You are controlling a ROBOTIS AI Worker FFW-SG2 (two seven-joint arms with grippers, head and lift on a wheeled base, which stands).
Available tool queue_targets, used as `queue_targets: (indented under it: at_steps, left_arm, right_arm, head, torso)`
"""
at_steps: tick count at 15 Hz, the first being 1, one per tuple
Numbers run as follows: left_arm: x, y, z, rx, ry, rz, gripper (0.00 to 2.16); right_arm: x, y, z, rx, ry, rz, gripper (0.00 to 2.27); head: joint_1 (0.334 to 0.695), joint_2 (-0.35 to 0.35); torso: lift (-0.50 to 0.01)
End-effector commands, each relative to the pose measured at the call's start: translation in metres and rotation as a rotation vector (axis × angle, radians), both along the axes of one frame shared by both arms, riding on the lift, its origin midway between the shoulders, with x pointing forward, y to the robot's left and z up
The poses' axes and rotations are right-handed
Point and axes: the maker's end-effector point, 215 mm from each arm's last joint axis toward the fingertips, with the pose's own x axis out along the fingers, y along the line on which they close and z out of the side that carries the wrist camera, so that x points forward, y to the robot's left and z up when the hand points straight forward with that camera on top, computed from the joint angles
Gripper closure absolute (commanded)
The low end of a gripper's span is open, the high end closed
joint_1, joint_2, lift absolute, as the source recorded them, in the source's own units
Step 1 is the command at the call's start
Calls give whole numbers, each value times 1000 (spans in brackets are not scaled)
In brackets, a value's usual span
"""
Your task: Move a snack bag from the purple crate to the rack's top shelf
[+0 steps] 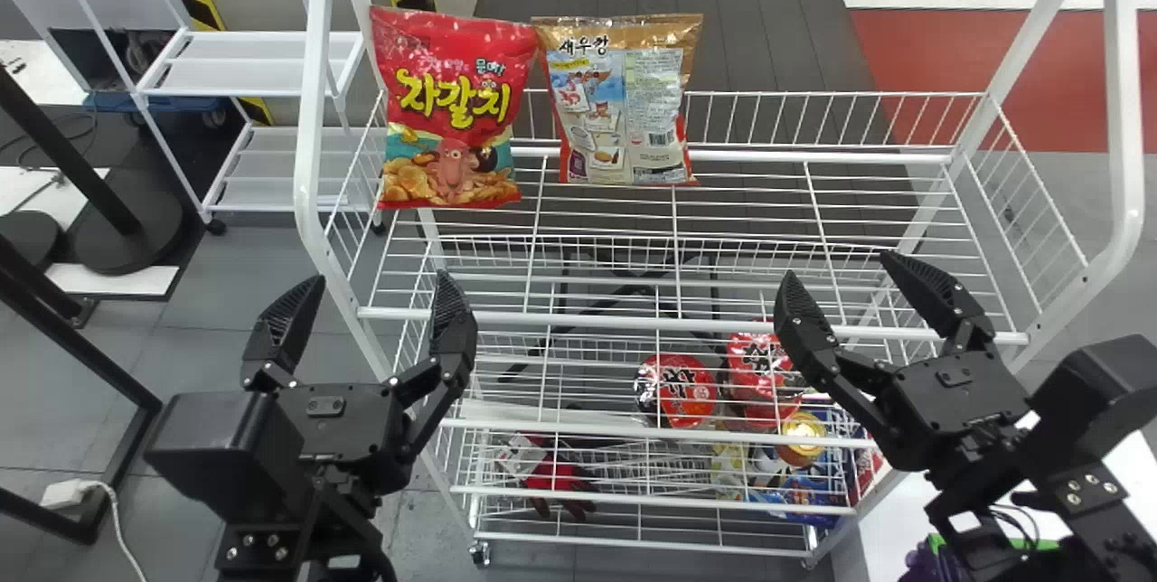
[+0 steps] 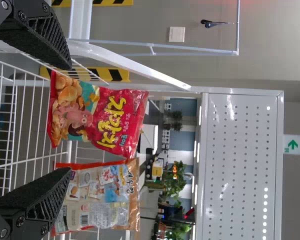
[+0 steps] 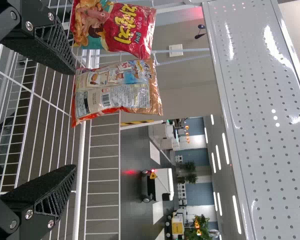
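we list: left end effector [image 1: 378,278], spread wide, grasping nothing, by the front left post [image 1: 310,157]; right end effector [image 1: 841,266], likewise, near the top shelf's [image 1: 633,322] front edge. red snack bag [image 1: 452,107], brown-topped snack bag [image 1: 624,103]: side by side, back left; shelf wire continues rightward to the side rail [image 1: 1039,183]. purple crate [image 1: 920,564]: low, beside our right arm.

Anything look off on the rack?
One thing: on the top shelf, the tan bag shows its back, barcode out, while the red bag beside it faces front. Both look upright and undamaged. Lower down, what looks like a red glove seems an odd item near food packs.
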Motion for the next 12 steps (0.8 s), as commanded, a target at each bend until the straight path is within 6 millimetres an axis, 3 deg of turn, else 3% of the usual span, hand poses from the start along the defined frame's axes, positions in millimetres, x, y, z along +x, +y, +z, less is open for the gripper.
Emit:
queue_targets:
  at_steps: [1, 6, 11, 12]
  left_arm:
    - [-1, 0, 2, 0, -8, 1, 90]
    - [-4, 2, 7, 9, -27, 9, 90]
    - [-4, 2, 9, 8, -34, 8, 90]
    - [-5, 2, 7, 8, -31, 7, 90]
  right_arm:
    - [-1, 2, 4, -5, 0, 1, 167]
    - [-4, 6, 3, -14, 17, 1, 167]
    - [-7, 9, 18, -21, -3, -4, 167]
    - [-8, 11, 12, -34, 25, -2, 167]
  head:
    - [695, 51]
    - [695, 57]
    - [695, 64]
    - [695, 65]
  torso:
    - [0]
    - [0]
    - [0]
    - [0]
